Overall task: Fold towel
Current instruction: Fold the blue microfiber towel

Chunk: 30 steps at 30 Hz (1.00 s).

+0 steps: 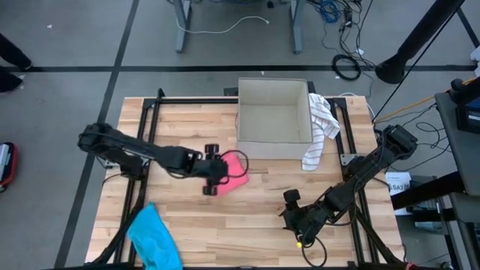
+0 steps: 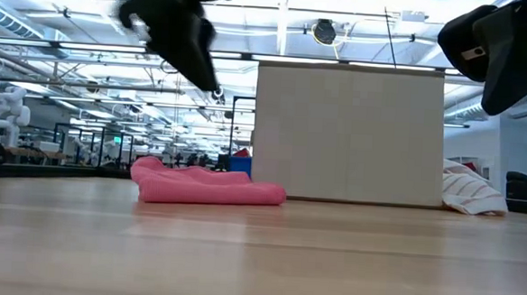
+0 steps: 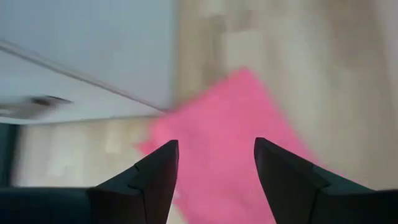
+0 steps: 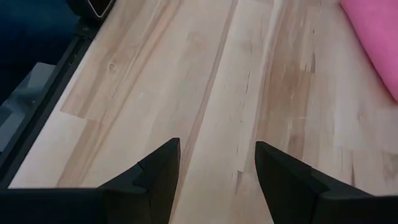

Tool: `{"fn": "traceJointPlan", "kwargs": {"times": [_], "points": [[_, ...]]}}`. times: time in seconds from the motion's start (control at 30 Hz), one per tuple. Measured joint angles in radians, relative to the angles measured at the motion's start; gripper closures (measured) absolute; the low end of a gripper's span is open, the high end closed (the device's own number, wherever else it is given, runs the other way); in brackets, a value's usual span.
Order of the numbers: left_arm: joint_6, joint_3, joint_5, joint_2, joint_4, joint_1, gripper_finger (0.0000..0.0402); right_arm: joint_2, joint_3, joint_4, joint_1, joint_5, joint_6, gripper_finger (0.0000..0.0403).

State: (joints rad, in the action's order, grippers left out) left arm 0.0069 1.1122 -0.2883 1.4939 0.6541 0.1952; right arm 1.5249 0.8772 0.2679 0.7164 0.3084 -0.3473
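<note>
A pink towel (image 1: 234, 174) lies folded and flat on the wooden table near its middle, just in front of the cardboard box; in the low view the pink towel (image 2: 207, 188) is a low stack. My left gripper (image 1: 215, 174) hangs open above its left part, clear of it; in its wrist view the left gripper (image 3: 216, 163) shows the pink towel (image 3: 230, 143) between and beyond the fingers. My right gripper (image 1: 291, 210) stands open above bare wood at the near right, and the right gripper (image 4: 217, 165) has nothing between its fingers.
An open cardboard box (image 1: 274, 120) stands at the far middle, a white striped towel (image 1: 321, 127) lying beside its right wall on the table. A crumpled blue towel (image 1: 154, 236) lies at the near left corner. Bare wood (image 1: 247, 225) lies between the two arms.
</note>
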Motion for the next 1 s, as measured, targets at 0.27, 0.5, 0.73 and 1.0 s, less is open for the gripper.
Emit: {"fn": "traceJointPlan", "kwargs": {"times": [0.27,0.5,0.73,1.0], "points": [[-0.209,-0.001,0.242,-0.031,0.293,0.150,0.0185,0.000,0.000,-0.008,0.002,0.006,0.024,0.0209],[-0.438,0.000,0.397,-0.025,0.428,0.308,0.0185,0.000,0.000,-0.013,0.001,0.007,0.040,0.0209],[-0.664,0.001,0.437,-0.017,0.444,0.470,0.0185,0.000,0.000,-0.013,0.003,0.006,0.041,0.0209],[-0.884,0.002,0.438,0.036,0.353,0.636,0.0185,0.000,0.000,-0.014,0.011,0.006,0.062,0.0209]]}}
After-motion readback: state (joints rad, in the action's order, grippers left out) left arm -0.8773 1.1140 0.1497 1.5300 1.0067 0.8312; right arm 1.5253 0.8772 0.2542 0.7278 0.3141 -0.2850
